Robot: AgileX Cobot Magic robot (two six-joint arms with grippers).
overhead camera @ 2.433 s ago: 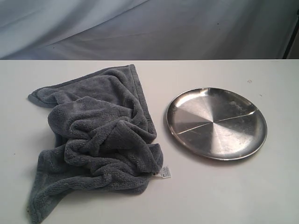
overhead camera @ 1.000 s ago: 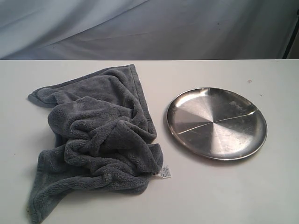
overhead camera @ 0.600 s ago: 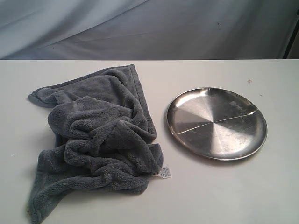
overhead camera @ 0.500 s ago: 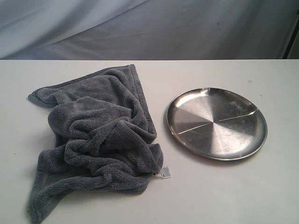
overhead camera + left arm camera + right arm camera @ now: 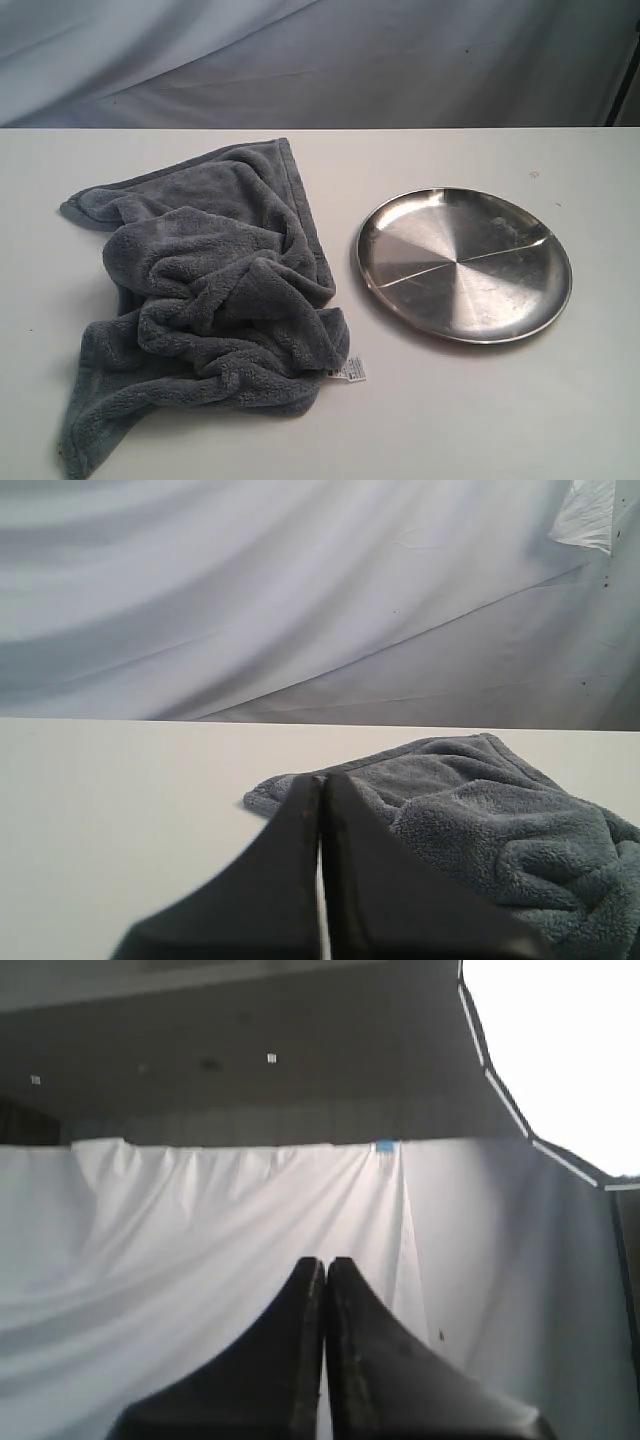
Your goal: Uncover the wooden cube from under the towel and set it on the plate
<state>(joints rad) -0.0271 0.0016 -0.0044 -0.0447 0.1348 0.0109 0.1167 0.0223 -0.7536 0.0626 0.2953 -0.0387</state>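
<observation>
White tabletop (image 5: 450, 420) holds the towel (image 5: 210, 300) bunched at the plate's (image 5: 465, 265) nine o'clock, wooden cube presumably beneath, unseen; left gripper (image 5: 320, 780) and right gripper (image 5: 324, 1262), both closed empty, must open to lift it.

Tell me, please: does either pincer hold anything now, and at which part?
Nothing is held. The left pincer is shut on nothing, with the towel lying beyond it; the right pincer is shut too, empty.
</observation>
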